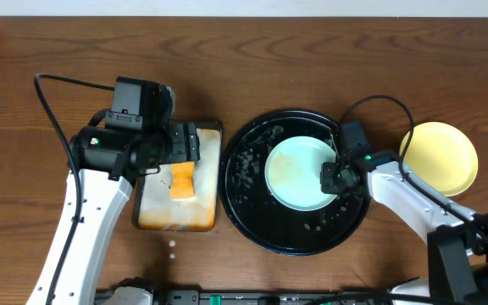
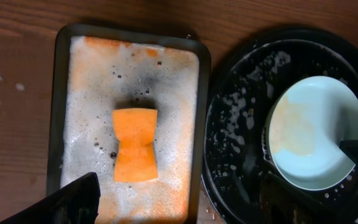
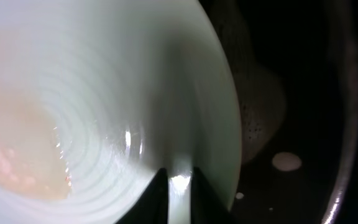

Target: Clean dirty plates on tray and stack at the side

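Warm brown wood-grain table (image 1: 312, 51) with a soft sheen, and on it the black tray (image 1: 246, 135) gleams wet and glossy under flecks of foam. The mint plate (image 1: 299, 174) looks smooth and shiny with faint rings, the yellow plate (image 1: 440, 155) smooth too. There's the dark metal pan (image 2: 58, 112), frothy inside, and the matt orange sponge (image 2: 134, 145).

White-shelled left arm (image 1: 79, 224) and right arm (image 1: 409, 193), black joint housings, black left claw (image 1: 186, 144) and right claw (image 1: 335, 176), looping black cables (image 1: 49, 97), green wrist lights (image 1: 94, 141).
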### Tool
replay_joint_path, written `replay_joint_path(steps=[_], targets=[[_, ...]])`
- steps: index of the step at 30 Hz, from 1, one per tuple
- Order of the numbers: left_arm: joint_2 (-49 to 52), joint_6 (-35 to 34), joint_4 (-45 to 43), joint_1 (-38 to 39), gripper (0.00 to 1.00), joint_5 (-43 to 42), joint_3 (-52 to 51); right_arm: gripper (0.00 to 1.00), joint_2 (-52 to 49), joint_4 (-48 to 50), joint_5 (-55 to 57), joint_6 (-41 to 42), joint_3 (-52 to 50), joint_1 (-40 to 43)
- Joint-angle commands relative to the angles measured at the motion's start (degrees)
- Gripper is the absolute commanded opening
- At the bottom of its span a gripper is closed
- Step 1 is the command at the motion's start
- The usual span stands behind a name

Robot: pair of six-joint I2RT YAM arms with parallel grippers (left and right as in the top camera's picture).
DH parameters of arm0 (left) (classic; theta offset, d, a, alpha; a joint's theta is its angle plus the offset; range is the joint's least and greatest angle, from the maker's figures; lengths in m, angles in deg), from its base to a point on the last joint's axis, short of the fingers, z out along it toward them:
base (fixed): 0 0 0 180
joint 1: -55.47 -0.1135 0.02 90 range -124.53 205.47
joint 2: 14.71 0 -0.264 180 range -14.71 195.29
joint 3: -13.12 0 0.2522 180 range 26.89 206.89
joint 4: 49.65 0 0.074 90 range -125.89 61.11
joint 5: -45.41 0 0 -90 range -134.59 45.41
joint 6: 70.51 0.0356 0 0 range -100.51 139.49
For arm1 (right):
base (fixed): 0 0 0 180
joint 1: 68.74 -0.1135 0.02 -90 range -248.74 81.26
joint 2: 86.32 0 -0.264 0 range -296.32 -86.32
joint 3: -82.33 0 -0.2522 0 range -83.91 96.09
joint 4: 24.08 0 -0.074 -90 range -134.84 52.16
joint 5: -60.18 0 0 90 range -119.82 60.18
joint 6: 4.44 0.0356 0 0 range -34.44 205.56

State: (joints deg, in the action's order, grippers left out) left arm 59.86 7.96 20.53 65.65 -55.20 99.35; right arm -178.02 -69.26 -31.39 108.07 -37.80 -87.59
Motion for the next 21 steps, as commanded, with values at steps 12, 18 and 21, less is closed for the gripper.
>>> replay_joint_path(steps=[12,18,21], targets=[[-0.04,0.81,0.11,-0.04,0.83,-0.31,0.02,0.28,6.56,-1.44,0.76,-4.02,-0.20,2.45],[-0.04,0.79,0.11,-0.02,0.83,-0.31,0.02,0.27,6.36,-2.14,1.07,-0.24,-0.22,7.15],[-0.04,0.79,0.11,-0.04,0.83,-0.31,0.02,0.23,5.25,-2.69,1.05,-0.26,-0.22,7.63]])
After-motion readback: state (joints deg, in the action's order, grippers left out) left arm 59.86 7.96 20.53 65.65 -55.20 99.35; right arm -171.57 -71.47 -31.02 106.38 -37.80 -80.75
